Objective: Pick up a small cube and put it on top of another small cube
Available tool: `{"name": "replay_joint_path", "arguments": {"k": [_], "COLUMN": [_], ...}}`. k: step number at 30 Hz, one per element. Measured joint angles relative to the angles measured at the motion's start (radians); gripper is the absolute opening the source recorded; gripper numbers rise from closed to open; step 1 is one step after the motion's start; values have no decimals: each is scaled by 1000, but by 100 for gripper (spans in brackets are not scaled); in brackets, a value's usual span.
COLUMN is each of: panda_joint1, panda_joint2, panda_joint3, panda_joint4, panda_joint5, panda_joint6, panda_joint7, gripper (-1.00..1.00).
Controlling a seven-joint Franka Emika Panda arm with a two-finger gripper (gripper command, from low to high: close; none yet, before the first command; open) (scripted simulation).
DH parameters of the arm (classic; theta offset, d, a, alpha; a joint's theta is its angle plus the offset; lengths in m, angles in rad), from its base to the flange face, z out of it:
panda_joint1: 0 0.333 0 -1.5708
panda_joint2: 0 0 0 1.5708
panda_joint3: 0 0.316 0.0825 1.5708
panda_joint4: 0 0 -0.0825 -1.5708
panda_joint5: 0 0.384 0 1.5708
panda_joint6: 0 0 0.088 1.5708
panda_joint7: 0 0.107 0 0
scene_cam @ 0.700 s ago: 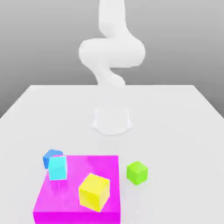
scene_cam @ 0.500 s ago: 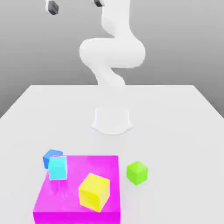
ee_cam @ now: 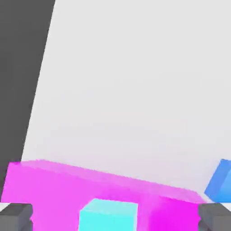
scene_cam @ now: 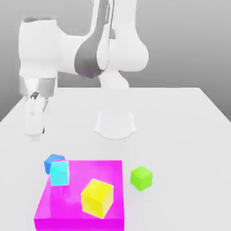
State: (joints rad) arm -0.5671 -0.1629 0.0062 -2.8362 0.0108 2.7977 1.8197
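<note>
In the hand view the gripper is open, fingers wide apart. The blue cube sits on the table, touching the pink block; the exterior view also shows the green cube.

Blue cube hemmed by cyan cube and magenta block, your approach open from above, table behind bare.

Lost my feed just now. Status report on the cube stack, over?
Gripper open, above the table, holding nothing. Deep-blue cube on the table, tucked behind the cyan cube at the magenta block. Green cube standing apart.
</note>
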Motion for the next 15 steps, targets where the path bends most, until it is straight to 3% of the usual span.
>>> {"name": "replay_joint_path", "arguments": {"k": [4,12,13,15], "panda_joint1": [-66,-89,-91,-91], "panda_joint2": [111,395,413,413], "panda_joint3": [-30,-9,-7,-7], "panda_joint4": [-81,-49,-45,-45], "panda_joint5": [-13,14,15,15], "panda_joint6": [87,319,334,335], "panda_joint7": [168,178,178,178], "gripper": [0,0,-100,-100]}}
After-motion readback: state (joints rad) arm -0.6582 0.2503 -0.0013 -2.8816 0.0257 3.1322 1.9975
